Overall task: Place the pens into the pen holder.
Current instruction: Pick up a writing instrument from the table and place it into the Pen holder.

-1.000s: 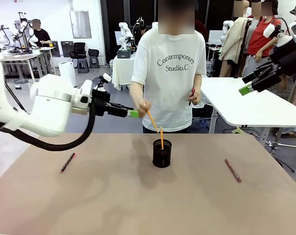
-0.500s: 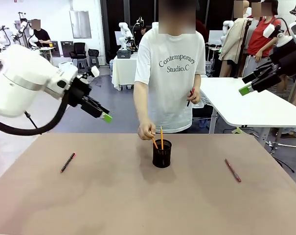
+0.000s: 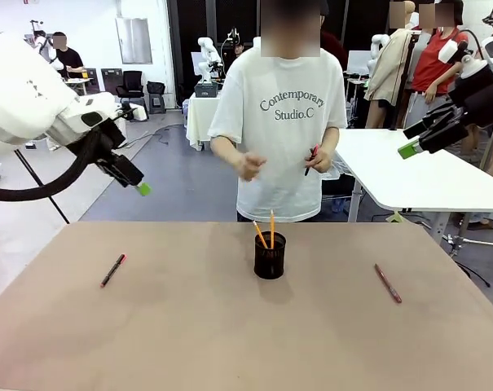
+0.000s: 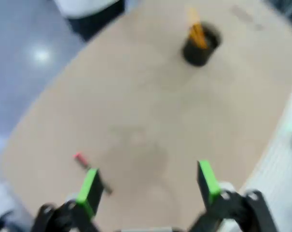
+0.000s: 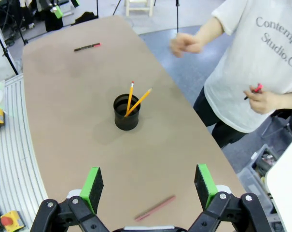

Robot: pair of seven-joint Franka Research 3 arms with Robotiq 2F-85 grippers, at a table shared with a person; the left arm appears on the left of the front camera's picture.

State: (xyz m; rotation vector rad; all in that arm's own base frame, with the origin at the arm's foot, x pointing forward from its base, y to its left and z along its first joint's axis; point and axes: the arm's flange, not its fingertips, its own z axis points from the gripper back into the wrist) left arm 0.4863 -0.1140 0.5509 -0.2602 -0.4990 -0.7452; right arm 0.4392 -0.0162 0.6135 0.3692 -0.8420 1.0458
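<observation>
Pens lie uncollected on the tan counter [image 3: 230,342]: a thin reddish-brown pen [image 3: 388,283] at the robot's right and a thin black pen with a pink-red end [image 3: 112,270] at its left. Both are well apart from the small black wire-mesh cup [image 3: 270,259] between them, in which two yellow-orange pencils [image 3: 271,224] are stood. Farther off, the left tool [image 4: 148,183] and the right tool [image 5: 148,186] are held wide and empty above the counter. Picking up is judged the step in hand; a descent astride a lying pen is called for next.
</observation>
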